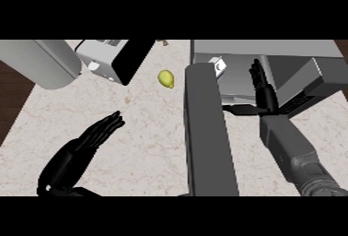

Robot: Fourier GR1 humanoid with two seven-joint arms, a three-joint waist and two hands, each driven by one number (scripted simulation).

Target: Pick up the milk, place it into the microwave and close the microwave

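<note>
- The right hand [260,83] reaches into the microwave [299,69] with fingers straight and holding nothing, thumb out to the side near the door's inner edge.
- To the left of its fingertips, at the left of the cavity, stands the milk [217,66], a small pale carton (only partly visible past the door), apparently already set down inside.
- The microwave door [207,133] hangs wide open, a long dark slab running toward the lower edge between the two arms.
- The left hand [98,131] rests open over the table [142,152], fingers straight, well apart from everything.
- Further off: a yellow lemon [166,79] on the table, a toaster [112,57] and a grey cylinder [44,62] at the upper left.
- Judged step: draw the right hand straight back without brushing the carton, then get behind the door and swing it shut (pushing near its free end should make it turn more easily).
</note>
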